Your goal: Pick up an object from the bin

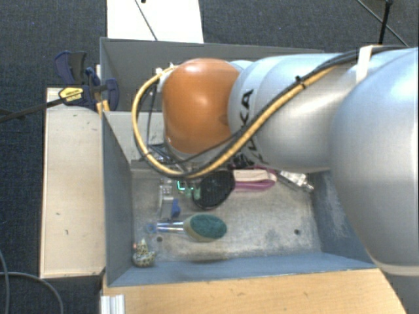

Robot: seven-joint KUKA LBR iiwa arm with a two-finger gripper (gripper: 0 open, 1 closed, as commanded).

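My gripper (167,200) reaches down below the wrist into the left part of the bin, near the back wall. Just under it, towards the front, lies a brush with a round green head (208,227) and a pale blue handle (165,227) pointing left. A black rounded thing (213,190) sits right beside the gripper on its right. A small speckled ball (143,254) rests in the front left corner.
A pink and white flat thing (256,178) lies by the back wall, partly under the arm, with a small shiny metal piece (299,181) to its right. The big arm covers the bin's right and rear. Bare floor shows at the front right.
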